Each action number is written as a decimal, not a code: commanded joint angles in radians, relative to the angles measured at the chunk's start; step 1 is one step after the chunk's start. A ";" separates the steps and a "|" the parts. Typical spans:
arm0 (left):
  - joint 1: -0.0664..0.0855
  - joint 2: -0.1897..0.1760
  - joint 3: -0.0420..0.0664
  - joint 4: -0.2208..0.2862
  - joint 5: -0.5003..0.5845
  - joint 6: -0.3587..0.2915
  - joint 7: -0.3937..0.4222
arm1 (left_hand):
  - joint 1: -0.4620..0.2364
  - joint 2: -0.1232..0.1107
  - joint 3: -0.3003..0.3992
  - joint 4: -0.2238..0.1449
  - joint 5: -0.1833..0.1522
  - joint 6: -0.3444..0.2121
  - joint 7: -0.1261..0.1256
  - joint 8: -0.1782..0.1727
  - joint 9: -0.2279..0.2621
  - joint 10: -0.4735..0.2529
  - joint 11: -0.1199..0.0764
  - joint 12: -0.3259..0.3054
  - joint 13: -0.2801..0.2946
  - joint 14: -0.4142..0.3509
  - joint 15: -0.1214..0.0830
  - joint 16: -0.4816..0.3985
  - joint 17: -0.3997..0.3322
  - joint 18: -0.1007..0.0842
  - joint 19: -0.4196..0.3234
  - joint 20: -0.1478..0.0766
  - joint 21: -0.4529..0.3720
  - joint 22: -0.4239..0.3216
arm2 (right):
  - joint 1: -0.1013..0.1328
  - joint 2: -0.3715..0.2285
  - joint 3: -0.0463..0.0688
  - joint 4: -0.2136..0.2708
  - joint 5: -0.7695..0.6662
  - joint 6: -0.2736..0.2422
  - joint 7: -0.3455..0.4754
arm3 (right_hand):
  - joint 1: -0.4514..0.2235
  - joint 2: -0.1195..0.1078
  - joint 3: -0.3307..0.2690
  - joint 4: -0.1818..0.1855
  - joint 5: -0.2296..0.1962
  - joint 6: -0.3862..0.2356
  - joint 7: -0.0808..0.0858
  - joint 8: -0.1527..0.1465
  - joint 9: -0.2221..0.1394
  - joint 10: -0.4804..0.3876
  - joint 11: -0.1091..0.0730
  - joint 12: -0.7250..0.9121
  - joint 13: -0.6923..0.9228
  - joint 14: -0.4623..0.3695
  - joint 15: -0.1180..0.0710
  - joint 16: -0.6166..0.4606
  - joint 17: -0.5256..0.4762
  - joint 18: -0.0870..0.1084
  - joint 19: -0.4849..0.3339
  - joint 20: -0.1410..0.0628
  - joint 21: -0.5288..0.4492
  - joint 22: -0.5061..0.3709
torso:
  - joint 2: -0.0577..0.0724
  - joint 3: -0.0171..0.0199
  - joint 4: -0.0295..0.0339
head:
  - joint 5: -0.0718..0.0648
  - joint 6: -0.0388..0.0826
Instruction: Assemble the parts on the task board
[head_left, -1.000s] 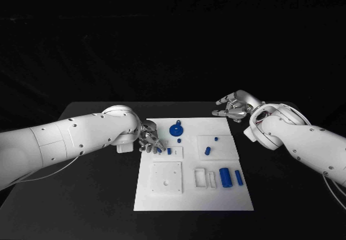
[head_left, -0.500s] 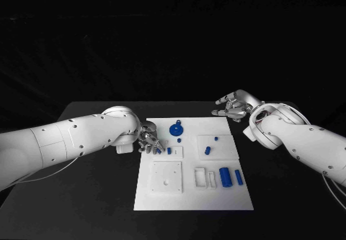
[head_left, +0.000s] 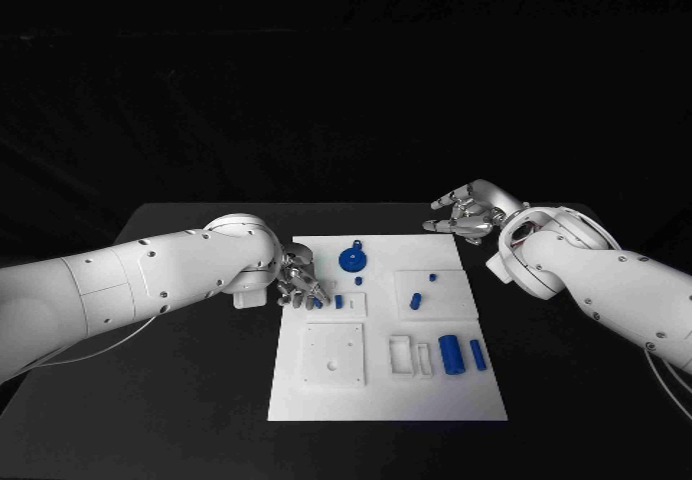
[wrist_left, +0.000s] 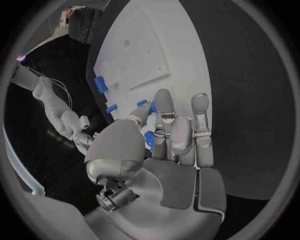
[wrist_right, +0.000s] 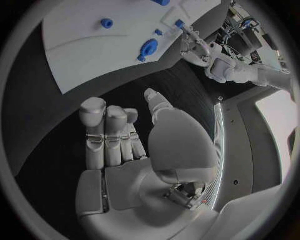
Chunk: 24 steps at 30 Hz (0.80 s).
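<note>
A black tabletop (head_left: 173, 400) fills the lower half of the frame under a dark, unlit room; the white task board (head_left: 382, 395) lies at its centre, long side running away from the robot; raised white plates sit on the board, a square one (head_left: 333, 353) at lower left and another (head_left: 434, 293) at the right. The parts are blue: a round disc (head_left: 353, 261) near the board's top, a small peg (head_left: 414, 299) on the right plate, and two cylinders (head_left: 451, 353) side by side at lower right. The left hand (head_left: 299, 285) rests at the board's left edge, centre-left of the frame; its fingers (wrist_left: 164, 112) are closed around a small blue part (wrist_left: 150, 139), the thumb pressing it in. The right hand (head_left: 464, 213) hovers above the tabletop just off the board's upper right corner, its fingers (wrist_right: 106, 130) curled inward with nothing in them.
</note>
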 joint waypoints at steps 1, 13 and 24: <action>-0.001 0.002 0.000 0.001 -0.002 -0.002 0.010 | 0.057 0.049 0.039 -0.034 0.003 -0.010 -0.016 -0.007 0.000 0.049 -0.011 0.003 -0.001 0.004 -0.001 0.000 0.001 -0.003 0.003 -0.005 -0.003 0.018 | -0.001 0.001 0.000 0.001 -0.002 0.012 0.009 | -0.007 -0.001 0.005 0.001 0.006 -0.005 0.000 -0.006 -0.001 -0.007 -0.001 -0.006 -0.001 0.000 -0.001 -0.003 0.002 0.014 0.006 -0.001 -0.005 0.095 | 0.000 0.0003 0.0004 | 0.000 -0.001; -0.001 0.001 0.000 0.002 -0.004 0.005 0.012 | 0.058 0.049 0.039 -0.035 0.003 -0.010 -0.015 -0.007 0.000 0.049 -0.011 0.003 -0.002 0.004 -0.001 -0.001 0.001 -0.003 0.003 -0.005 -0.004 0.018 | -0.001 0.001 0.000 0.000 -0.002 0.012 0.010 | -0.007 -0.001 0.005 0.001 0.006 -0.005 0.000 -0.006 -0.001 -0.007 -0.001 -0.006 -0.001 0.000 -0.001 -0.003 0.002 0.014 0.006 -0.001 -0.005 0.095 | 0.000 0.0006 -0.0003 | 0.000 -0.001; -0.001 0.000 0.000 0.003 -0.023 0.016 0.016 | 0.059 0.048 0.039 -0.036 0.003 -0.009 -0.015 -0.007 0.000 0.049 -0.011 0.003 -0.002 0.004 -0.001 -0.001 0.001 -0.004 0.003 -0.005 -0.004 0.018 | -0.001 0.000 0.000 0.001 -0.002 0.012 0.010 | -0.008 0.001 0.006 0.001 0.008 -0.005 0.000 -0.006 -0.001 -0.008 -0.001 -0.007 -0.003 0.000 -0.002 -0.005 0.002 0.014 0.007 -0.002 -0.007 0.095 | 0.000 0.0003 0.0003 | 0.000 -0.002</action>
